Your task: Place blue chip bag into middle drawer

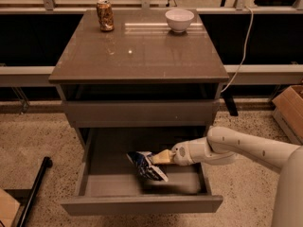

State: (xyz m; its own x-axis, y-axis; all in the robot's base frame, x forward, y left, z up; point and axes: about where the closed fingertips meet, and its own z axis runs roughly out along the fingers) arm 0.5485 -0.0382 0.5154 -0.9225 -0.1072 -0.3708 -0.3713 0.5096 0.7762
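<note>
Camera view: end effector (163,157), clamped on bag (146,166), hangs over drawer (142,204) floor; best lowered until bag rests, then released inside drawer walls.

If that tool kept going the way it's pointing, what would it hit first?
The tool, gripping the blue chip bag inside the middle drawer, points toward the picture's left, slightly down. Going on, it would probably press the bag against the drawer's floor or side wall; depth is unclear.

Drink can (105,15) back-left and bowl (179,19) back-right on the worktop (139,56). Below, within the open middle drawer (142,204), the gripper (161,157) at centre-right clasps the blue chip bag (144,167) to its left.
</note>
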